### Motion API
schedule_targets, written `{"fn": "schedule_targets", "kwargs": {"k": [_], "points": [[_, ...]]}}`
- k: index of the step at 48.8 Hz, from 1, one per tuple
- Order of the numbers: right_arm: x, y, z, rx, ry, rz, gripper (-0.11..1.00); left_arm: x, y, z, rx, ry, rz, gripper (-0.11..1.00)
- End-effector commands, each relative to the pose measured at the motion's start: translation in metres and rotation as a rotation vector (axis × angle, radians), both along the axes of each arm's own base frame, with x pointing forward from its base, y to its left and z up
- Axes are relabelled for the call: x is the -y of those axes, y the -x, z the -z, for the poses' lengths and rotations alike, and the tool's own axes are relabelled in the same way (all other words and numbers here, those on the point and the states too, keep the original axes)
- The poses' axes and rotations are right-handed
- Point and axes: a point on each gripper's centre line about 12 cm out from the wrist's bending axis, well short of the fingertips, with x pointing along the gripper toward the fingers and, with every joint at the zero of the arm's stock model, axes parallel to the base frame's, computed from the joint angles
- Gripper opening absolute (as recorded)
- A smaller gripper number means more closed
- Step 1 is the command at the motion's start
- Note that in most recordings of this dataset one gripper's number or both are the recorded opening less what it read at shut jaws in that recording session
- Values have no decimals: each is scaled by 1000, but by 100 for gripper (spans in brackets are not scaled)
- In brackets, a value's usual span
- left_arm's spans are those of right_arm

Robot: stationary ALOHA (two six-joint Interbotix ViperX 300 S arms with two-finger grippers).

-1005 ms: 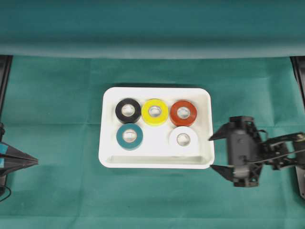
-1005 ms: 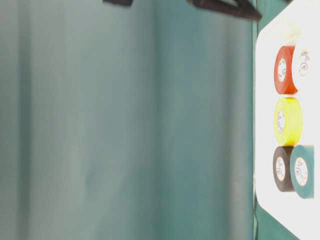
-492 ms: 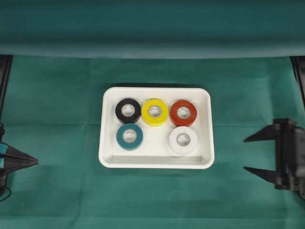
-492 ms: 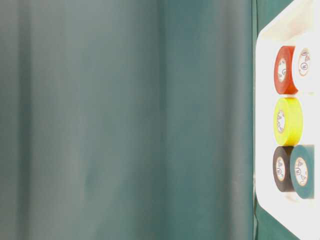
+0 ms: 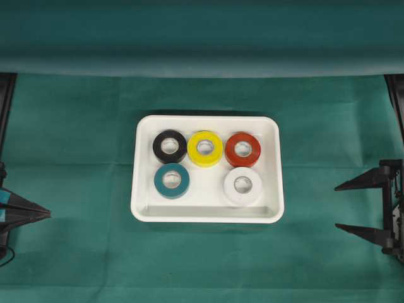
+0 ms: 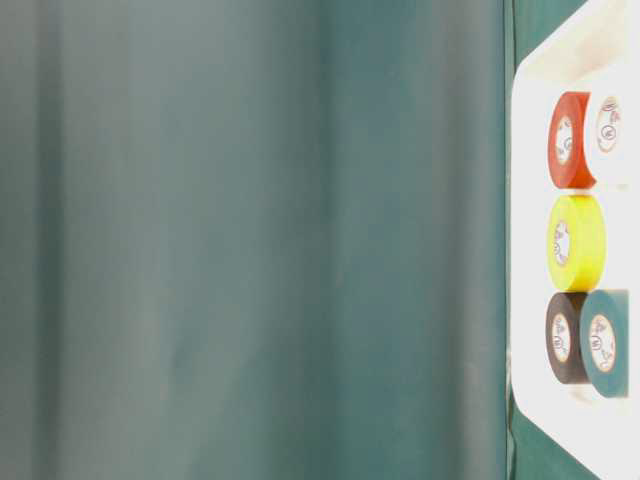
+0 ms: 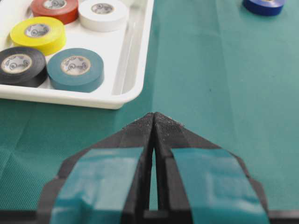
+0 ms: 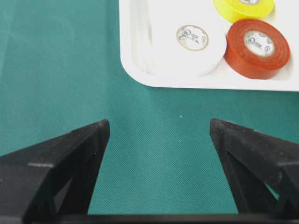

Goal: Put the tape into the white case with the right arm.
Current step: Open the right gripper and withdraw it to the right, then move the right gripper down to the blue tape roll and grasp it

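Five tape rolls (image 5: 242, 185) are sitting inside the white case (image 5: 271, 165). Your right arm's fingers (image 5: 356, 206) are standing open and empty; left fingers (image 7: 154, 128) are resting closed. Keep them clear of the rim.

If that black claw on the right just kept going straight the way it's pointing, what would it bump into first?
Probably the white case. The right gripper stands open and points across bare green cloth at the case's near rim, with the white tape roll just behind it. Its height above the cloth is unclear.
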Motion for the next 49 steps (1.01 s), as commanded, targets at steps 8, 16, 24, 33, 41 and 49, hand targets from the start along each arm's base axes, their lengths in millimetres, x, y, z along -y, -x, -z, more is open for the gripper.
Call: {"fn": "schedule_targets", "kwargs": {"k": [8, 16, 24, 33, 41, 49], "points": [[-27, -9, -1, -7, -30, -167, 64, 0, -1, -5, 12, 1, 0, 0], [-52, -6, 3, -32, -28, -318, 63, 0, -1, -5, 12, 1, 0, 0], [-70, 0, 6, -44, -18, -436, 63, 0, -1, -5, 14, 1, 0, 0], [-75, 1, 5, -44, -3, -474, 62, 0, -1, -5, 14, 1, 0, 0], [-75, 0, 7, -56, 1, -471, 62, 0, -1, -5, 12, 1, 0, 0], [-77, -5, 7, -78, 3, -472, 62, 0, -1, -5, 12, 1, 0, 0]]}}
